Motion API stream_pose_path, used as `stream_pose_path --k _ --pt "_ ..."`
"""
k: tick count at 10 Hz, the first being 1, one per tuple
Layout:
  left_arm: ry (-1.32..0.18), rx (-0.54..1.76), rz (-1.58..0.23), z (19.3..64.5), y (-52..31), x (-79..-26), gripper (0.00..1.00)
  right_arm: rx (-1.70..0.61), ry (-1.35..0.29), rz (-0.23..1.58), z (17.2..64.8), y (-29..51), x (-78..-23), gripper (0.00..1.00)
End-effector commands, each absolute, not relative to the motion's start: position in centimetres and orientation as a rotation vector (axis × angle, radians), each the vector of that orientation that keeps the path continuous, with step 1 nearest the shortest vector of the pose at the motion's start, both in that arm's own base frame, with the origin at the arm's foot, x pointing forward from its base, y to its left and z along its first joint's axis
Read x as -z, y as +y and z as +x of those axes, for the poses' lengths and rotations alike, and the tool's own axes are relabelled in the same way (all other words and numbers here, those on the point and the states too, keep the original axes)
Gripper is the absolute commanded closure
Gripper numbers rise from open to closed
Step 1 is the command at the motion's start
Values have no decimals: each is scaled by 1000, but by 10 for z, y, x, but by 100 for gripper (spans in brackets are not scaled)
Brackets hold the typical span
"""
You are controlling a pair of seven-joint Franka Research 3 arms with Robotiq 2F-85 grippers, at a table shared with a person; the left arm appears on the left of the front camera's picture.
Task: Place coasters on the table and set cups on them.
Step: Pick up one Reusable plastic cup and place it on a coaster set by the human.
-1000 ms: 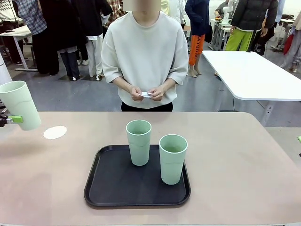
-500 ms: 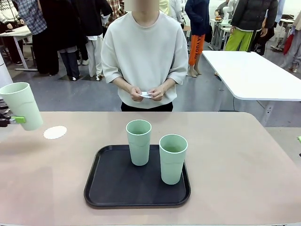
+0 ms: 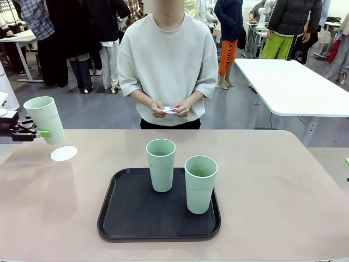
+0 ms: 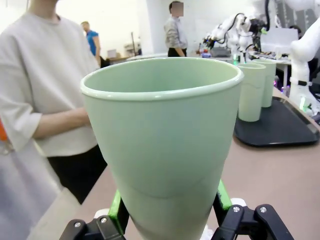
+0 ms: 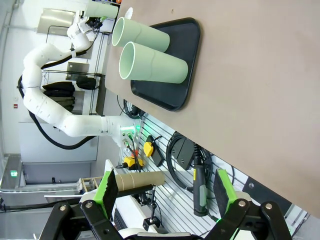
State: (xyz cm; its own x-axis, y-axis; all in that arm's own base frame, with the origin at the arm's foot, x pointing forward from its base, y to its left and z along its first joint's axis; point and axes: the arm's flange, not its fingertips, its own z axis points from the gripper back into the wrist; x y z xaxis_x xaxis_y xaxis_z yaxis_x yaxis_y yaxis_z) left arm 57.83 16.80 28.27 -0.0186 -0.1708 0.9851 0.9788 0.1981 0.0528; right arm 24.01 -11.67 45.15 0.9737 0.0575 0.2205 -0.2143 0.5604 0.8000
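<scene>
One cup point(image 3: 46, 117) is pinched by the left claw point(image 3: 42, 133), held aloft near the one coaster point(image 3: 64, 153) laid on the counter point(image 3: 272, 191) — not yet set down; a second cup point(image 3: 161, 164) and third cup point(image 3: 200, 183) stand on the tray point(image 3: 109, 218) — right claw point(image 5: 165, 192) spread, empty

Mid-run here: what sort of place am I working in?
Probably an open lab or demo hall, not a home: bystanders crowd a bare grey floor, a white work table stands nearby, and cables lie on a slatted metal bench top.

Mint cup point(image 3: 46, 120) aloft near white coaster point(image 3: 64, 153)
</scene>
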Motion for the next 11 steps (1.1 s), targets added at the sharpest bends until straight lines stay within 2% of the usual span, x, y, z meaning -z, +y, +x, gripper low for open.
stream_pose_path --k 1,4,11 --pt "-1174 1104 -921 600 164 -283 17 -172 -188 982 242 -116 -450 0" --pt "-1153 1101 -949 604 157 -277 17 -172 -188 982 242 -116 -450 0" --pt "-1128 1147 -978 573 158 -253 17 -172 -188 982 242 -116 -450 0"
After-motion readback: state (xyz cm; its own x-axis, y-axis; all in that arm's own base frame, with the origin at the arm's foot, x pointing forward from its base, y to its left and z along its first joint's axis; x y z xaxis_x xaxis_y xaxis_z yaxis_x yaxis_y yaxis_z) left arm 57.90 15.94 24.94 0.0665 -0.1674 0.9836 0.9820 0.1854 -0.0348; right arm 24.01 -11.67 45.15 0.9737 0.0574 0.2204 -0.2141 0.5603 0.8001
